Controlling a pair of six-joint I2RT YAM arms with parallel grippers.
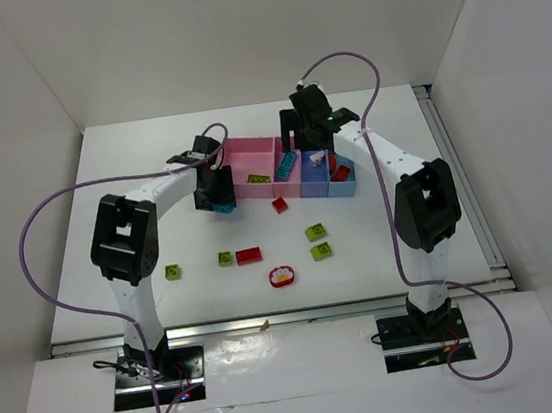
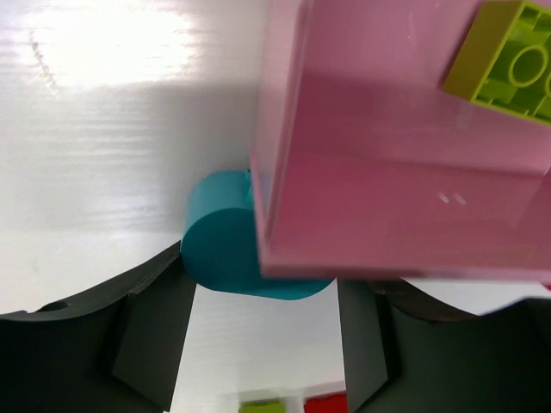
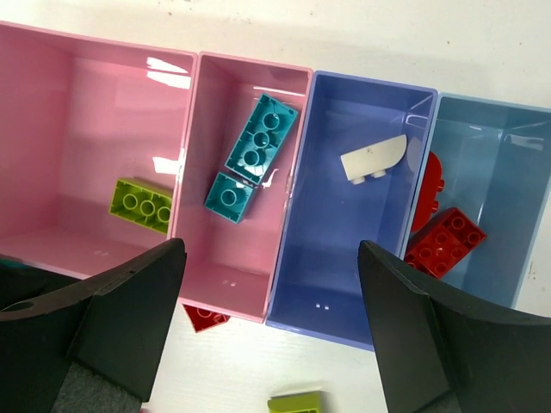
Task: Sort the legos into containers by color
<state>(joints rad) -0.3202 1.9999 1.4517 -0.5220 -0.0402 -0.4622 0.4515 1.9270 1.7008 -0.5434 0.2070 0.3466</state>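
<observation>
My left gripper is shut on a teal brick at the front left corner of the wide pink bin. In the left wrist view the teal brick spans the gap between the fingers, partly hidden by the bin's corner. My right gripper hangs open and empty over the bins. The wide pink bin holds a green brick. The narrow pink bin holds two teal bricks. The blue bin holds a white piece. The light blue bin holds red bricks.
On the table in front of the bins lie a red brick, green bricks, a red brick and a round red-rimmed piece. White walls enclose the table on three sides.
</observation>
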